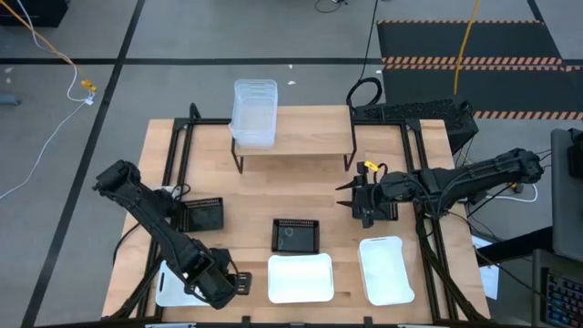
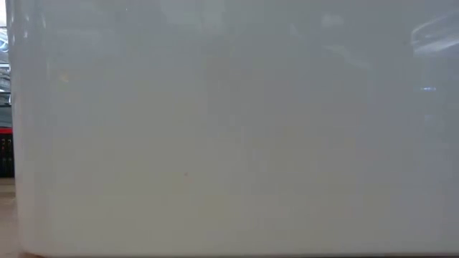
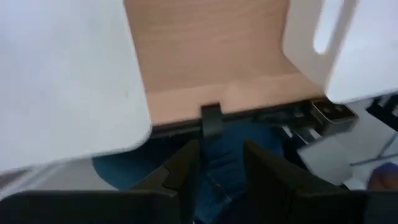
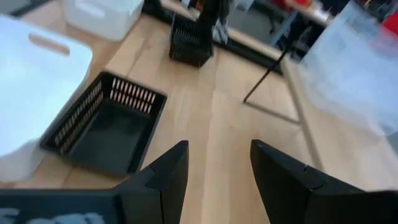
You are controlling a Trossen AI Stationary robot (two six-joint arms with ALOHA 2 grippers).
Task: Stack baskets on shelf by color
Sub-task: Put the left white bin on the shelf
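We find the clear baskets [image 1: 254, 113] nested in one stack on the left end of the shelf [image 1: 301, 144], which stands at the far side of the table [image 1: 246, 196]. Three white baskets lie along the near edge: one in the middle [image 1: 300, 278], one to the right [image 1: 386, 270], and one at the left [image 1: 168, 284], partly under the left arm. A black perforated basket [image 1: 296, 235] sits just beyond the middle white one, another black basket [image 1: 203, 215] lies further left.

The left gripper [image 1: 239, 284] is low at the near edge, between the left and middle white baskets; its fingers [image 3: 180, 174] stand a little apart with nothing between them. The right gripper [image 1: 346, 199] hovers over bare table right of centre, jaws apart and empty, pointing left across the table.

In the low view a white basket wall [image 2: 229, 129] fills nearly everything.
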